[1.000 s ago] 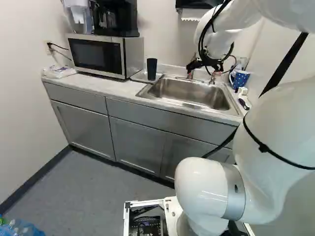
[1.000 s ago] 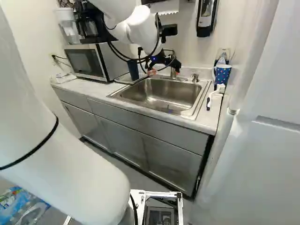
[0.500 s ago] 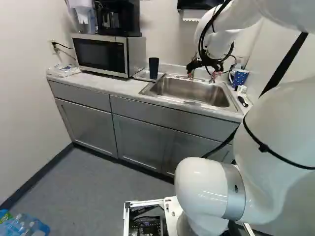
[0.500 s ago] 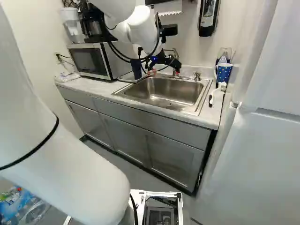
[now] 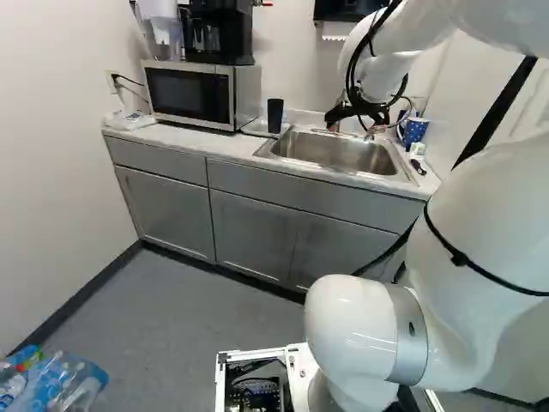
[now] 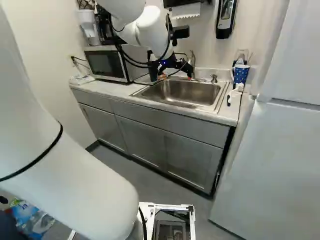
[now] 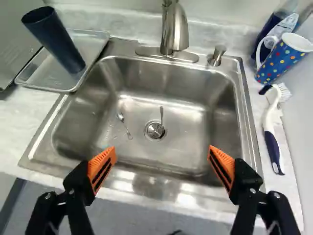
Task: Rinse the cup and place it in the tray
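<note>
My gripper (image 6: 176, 76) hangs in front of the faucet in the right base view. In the wrist view the gripper (image 7: 161, 152) is open, its orange pads wide apart over the sink's (image 7: 159, 120) near part, nothing between them. A dark blue cup (image 7: 55, 41) stands upright on the metal tray (image 7: 36, 78) beside the sink; the left base view shows this cup (image 5: 274, 115) right of the microwave. On the sink's other side is a blue mug with coloured dots (image 7: 283, 58). The faucet (image 7: 174, 29) rises behind the basin.
Two spoons lie in the basin, one (image 7: 124, 125) beside the drain. A white-and-blue brush (image 7: 271, 127) lies near the dotted mug. The microwave (image 5: 190, 96) stands beyond the tray. A tall white door (image 6: 280, 165) is at the right; bottles (image 5: 60, 382) are low at the left.
The base has moved: the scene shifts rightward in both base views and the counter looks slightly farther off. The arm holds its pose against the joint at the foot.
</note>
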Controlling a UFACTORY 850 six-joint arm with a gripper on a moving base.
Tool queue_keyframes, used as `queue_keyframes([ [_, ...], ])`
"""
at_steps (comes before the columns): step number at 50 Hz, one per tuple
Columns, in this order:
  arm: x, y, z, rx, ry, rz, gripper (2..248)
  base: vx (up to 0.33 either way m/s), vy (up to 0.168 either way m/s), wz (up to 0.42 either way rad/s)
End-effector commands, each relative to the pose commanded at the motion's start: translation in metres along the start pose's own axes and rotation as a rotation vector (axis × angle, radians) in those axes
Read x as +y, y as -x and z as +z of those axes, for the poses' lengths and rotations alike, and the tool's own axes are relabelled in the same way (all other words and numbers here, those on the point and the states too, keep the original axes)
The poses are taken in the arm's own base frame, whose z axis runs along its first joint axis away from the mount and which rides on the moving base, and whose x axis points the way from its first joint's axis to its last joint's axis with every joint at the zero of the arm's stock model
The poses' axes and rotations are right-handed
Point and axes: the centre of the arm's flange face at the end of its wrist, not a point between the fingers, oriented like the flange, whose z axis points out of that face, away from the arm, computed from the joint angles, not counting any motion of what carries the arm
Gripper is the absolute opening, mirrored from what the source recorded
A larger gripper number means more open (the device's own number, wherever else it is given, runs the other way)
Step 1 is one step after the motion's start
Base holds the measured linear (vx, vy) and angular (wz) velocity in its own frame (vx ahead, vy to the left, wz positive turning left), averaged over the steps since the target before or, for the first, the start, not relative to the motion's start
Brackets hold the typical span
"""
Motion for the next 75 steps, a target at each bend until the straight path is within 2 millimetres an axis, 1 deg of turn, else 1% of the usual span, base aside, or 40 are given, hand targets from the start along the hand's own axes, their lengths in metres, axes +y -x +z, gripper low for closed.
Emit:
queue_keyframes([
  [57, 0.0000, 0.0000, 0.0000, 0.000, 0.000, 0.000, 247, -0.199, 0.089, 0.012],
  [75, 0.0000, 0.0000, 0.0000, 0.000, 0.000, 0.000, 247, -0.031, 0.015, 0.008],
])
